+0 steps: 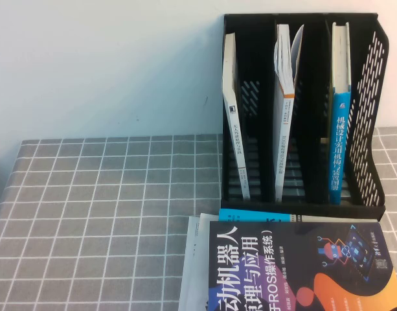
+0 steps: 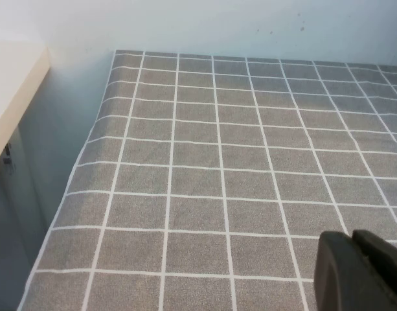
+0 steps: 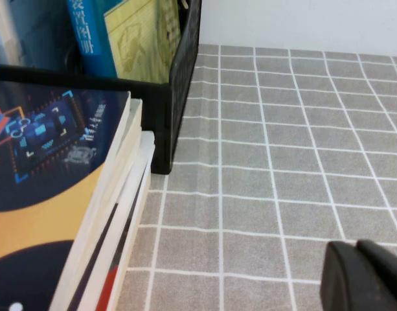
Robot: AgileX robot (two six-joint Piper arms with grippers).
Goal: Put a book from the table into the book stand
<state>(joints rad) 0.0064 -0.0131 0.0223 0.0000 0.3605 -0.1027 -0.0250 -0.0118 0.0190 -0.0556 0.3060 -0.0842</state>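
Observation:
The black book [image 1: 295, 269] with white Chinese characters and an orange swirl lies flat on top of a stack at the table's near right, in front of the book stand [image 1: 302, 110]. It also shows in the right wrist view [image 3: 49, 175]. The stand holds one book in each of its three slots. Neither arm shows in the high view. My left gripper [image 2: 357, 272] is shut and empty above bare cloth. My right gripper [image 3: 363, 278] is shut and empty above the cloth, to the right of the stack.
Under the black book lie a cyan and white book [image 1: 250, 216] and other white books [image 1: 195, 259]. The grey grid cloth covers the table [image 1: 101, 214]. A white wall stands behind. The table's left edge [image 2: 75, 175] drops off beside a pale counter [image 2: 10, 84].

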